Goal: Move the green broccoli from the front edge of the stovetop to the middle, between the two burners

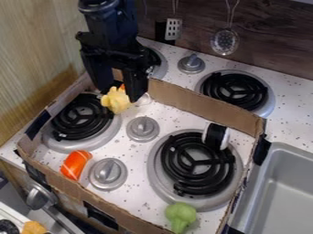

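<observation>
the gripper (pixel 121 95) was seen in the upper left of the frame, pointed down over the stove, inside the cardboard wall (pixel 198 107). its fingers were spread well apart, and the yellow toy (pixel 116 100) was seen at their tips; whether it was gripped or merely lay between them could not be told. a bit of orange showed just above it

if the toy was only loosely caught, it could be dropped or tipped by a lift, since its lumpy shape seemed to offer little flat surface. it could also be squeezed out sideways if it was pinched off-centre. the left burner (pixel 101 137) was close by at the left of the frame, so by a low sideways move the toy could be snagged on its raised rim, and the knob (pixel 142 129) near the centre could be bumped. the wall could be knocked by a finger, as little room was left behind the gripper

the orange roll (pixel 76 164) was placed at the lower left, the broccoli (pixel 181 217) at the bottom. the black and white can (pixel 215 136) was perched at the right burner's (pixel 160 180) edge, where it could be toppled by a careless sweep
</observation>
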Motion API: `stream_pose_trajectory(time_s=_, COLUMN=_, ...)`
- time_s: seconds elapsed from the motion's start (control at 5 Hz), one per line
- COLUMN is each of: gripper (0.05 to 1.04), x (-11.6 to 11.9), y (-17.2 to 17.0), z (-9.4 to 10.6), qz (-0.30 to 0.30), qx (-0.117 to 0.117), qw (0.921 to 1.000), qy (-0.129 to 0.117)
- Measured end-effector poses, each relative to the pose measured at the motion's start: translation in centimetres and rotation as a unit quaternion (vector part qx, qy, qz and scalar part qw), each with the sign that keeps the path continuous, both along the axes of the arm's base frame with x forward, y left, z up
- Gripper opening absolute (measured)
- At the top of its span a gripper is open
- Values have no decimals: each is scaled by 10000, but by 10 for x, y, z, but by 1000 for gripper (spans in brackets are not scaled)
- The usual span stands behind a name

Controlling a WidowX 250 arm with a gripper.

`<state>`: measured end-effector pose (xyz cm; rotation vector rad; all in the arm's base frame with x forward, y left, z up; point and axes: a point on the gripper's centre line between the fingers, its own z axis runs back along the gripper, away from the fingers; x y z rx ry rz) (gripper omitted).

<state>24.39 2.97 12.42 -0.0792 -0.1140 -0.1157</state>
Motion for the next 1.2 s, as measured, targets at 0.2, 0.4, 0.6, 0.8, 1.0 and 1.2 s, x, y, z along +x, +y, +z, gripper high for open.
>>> stream_pose_trajectory(time_s=0.2, gripper=998, x=-2, y=0, z=-5, qz=15, qx=-22, qw=9999, qy=107)
stream_pose_trajectory(time_s=0.4, gripper=998, x=-5, y=-3, z=-11, qz=107, qx=-78, qw=9998, qy=129)
stream_pose_trajectory(time_s=0.6, gripper=998, x=-7, y=-8, z=-12, qz=281, qx=-125, qw=9994, qy=139)
stream_pose_trajectory(time_s=0.8, gripper=998, x=-16, y=-21, z=-19, qz=705, qx=-226, qw=9972, qy=114)
stream_pose_trajectory(time_s=1.0, gripper=998, x=-29, y=-44, z=-33, qz=1043, qx=-440, qw=9936, qy=40)
stream_pose_trajectory(time_s=1.2, gripper=998, x=-36, y=-64, z=-44, qz=1130, qx=-576, qw=9919, qy=42)
